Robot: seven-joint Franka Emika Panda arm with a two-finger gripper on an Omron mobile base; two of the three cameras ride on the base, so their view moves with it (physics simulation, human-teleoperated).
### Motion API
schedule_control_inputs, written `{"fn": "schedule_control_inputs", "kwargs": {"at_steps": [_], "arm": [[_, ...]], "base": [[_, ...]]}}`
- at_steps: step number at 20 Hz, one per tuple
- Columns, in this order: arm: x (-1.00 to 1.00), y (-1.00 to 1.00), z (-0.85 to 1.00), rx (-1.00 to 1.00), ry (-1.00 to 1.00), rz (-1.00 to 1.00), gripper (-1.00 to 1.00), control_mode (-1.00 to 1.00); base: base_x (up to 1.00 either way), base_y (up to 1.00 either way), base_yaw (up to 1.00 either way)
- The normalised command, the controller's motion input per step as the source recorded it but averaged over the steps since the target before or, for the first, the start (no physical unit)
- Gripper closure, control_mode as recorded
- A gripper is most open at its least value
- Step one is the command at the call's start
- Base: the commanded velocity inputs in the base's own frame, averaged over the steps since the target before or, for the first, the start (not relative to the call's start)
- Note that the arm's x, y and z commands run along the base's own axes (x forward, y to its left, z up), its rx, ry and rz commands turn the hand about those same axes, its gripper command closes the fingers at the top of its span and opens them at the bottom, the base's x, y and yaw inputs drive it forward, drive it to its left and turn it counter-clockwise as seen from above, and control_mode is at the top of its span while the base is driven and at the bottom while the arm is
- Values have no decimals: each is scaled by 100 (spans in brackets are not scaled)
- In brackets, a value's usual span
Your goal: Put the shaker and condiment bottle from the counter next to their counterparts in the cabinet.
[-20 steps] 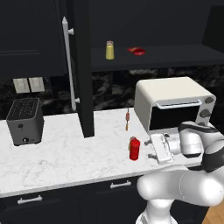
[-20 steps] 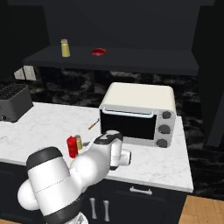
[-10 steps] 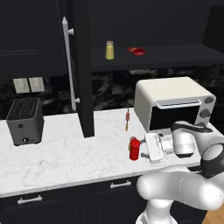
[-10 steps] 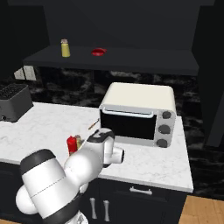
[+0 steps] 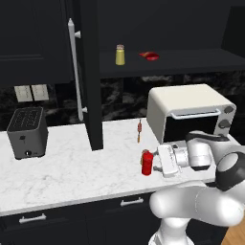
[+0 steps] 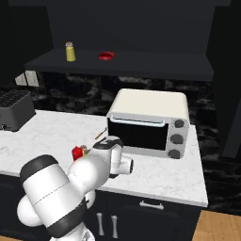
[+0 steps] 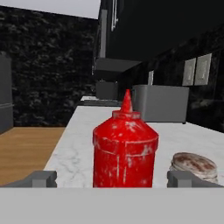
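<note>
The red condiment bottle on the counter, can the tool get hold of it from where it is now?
Probably yes. The tool is open and level with the condiment bottle, which stands upright between its fingertips with nothing in front. The shaker stands close beside the bottle and could get bumped.

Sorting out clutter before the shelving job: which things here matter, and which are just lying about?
Belong: red squeeze bottle with pointed nozzle; small grey-capped shaker beside it; matching yellow shaker and flat red item on the black cabinet shelf.
Lying about: white toaster oven; dark toaster; thin red-brown skewer.
</note>
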Motion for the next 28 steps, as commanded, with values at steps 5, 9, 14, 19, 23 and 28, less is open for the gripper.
{"fn": "schedule_control_inputs", "kwargs": {"at_steps": [5,9,14,19,23,28], "arm": [[-1,17,0,0,0,0,-100,-100],[0,18,0,0,0,0,-100,-100],[43,11,0,0,0,0,-100,-100],[9,3,0,0,0,0,100,-100],[-27,-27,2,0,0,-1,100,-100],[-85,-49,29,1,-2,-1,100,-100]], "base": [[0,0,0],[0,0,0],[0,0,0],[0,0,0],[0,0,0],[0,0,0]]}}
